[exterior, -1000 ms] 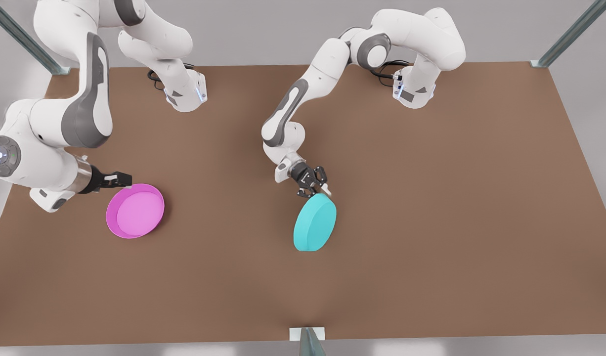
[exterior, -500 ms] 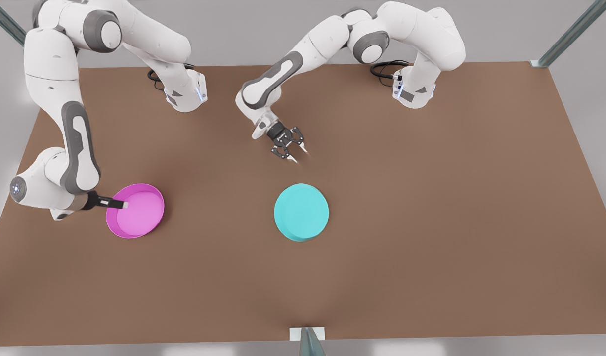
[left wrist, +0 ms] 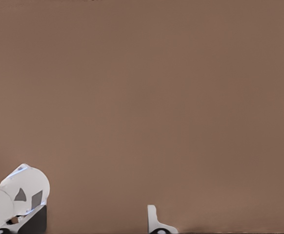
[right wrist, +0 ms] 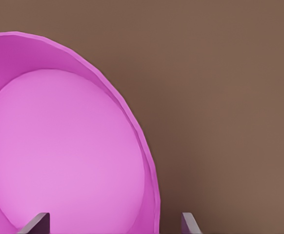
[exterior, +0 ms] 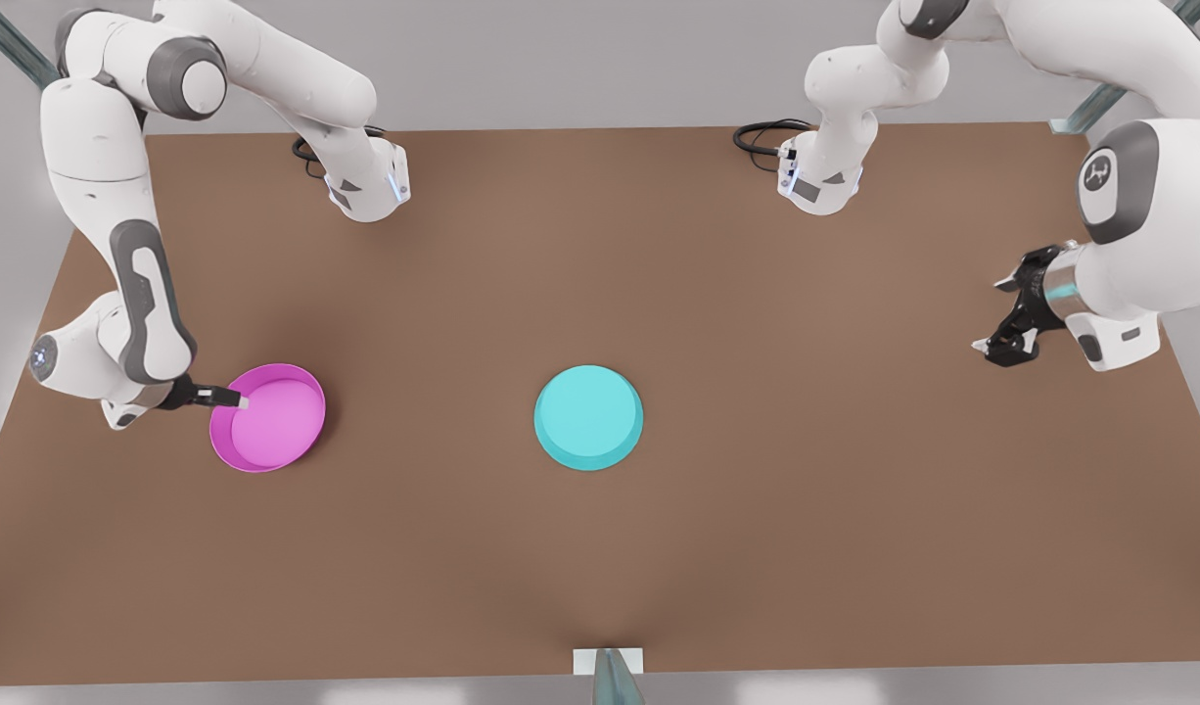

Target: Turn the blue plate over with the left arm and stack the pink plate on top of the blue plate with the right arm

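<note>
Two plates lie apart on the table (exterior: 854, 509): blue plate (exterior: 588, 418) upside down mid-table, pink plate (exterior: 267, 418) near one end, its rim straddled by the spread right gripper (exterior: 236, 399). Left gripper (exterior: 999, 315), also spread, hangs over the opposite end.

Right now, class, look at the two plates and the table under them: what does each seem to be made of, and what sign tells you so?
The blue plate looks like smooth moulded plastic: one even cyan colour, soft sheen, no grain. The pink plate looks the same, magenta with a lighter inside and a thin rim. The table is flat matte brown, perhaps board or laminate; no grain shows, so that stays open.
</note>
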Robot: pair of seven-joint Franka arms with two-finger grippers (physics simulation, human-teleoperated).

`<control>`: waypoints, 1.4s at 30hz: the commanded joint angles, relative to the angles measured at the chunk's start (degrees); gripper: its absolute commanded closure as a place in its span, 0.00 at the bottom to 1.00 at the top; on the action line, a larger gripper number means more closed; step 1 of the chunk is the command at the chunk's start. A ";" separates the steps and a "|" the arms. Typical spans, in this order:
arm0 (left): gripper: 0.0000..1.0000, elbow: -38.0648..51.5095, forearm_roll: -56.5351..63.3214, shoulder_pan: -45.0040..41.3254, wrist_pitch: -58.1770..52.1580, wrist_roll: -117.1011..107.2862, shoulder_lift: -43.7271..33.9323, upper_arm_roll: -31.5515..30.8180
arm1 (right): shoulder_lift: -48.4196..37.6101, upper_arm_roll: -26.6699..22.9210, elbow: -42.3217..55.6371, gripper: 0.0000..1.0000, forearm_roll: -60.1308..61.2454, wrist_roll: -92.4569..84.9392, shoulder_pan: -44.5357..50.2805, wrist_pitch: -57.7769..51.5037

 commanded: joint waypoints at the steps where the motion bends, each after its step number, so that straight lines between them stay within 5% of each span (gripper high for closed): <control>1: 0.00 0.85 0.32 0.48 4.51 63.47 0.67 -1.17 | 0.63 0.03 0.00 0.00 0.51 -14.62 0.00 2.71; 9: 0.00 1.04 -0.29 0.56 1.52 61.97 1.38 -0.90 | 2.04 0.03 0.09 0.03 2.18 -14.62 0.00 2.45; 15: 0.00 1.04 -0.38 0.56 0.81 61.79 1.30 -0.90 | 2.04 0.03 0.17 0.59 2.27 -14.54 0.00 2.27; 18: 0.00 1.04 -0.38 0.48 0.81 61.71 1.30 -0.90 | 1.95 0.03 0.35 0.78 2.45 -14.45 0.09 1.92; 24: 0.00 1.04 -0.29 0.56 0.81 61.71 1.38 -0.90 | 0.02 1.96 1.05 0.79 2.54 -14.36 0.79 0.34; 30: 0.00 0.86 0.06 0.91 0.81 62.05 1.38 -0.82 | -0.07 12.07 3.60 0.79 14.04 -13.57 1.49 -3.62; 42: 0.00 0.86 0.41 0.83 -0.24 62.32 1.47 -0.64 | -3.06 12.51 5.89 0.79 14.58 34.94 30.67 3.59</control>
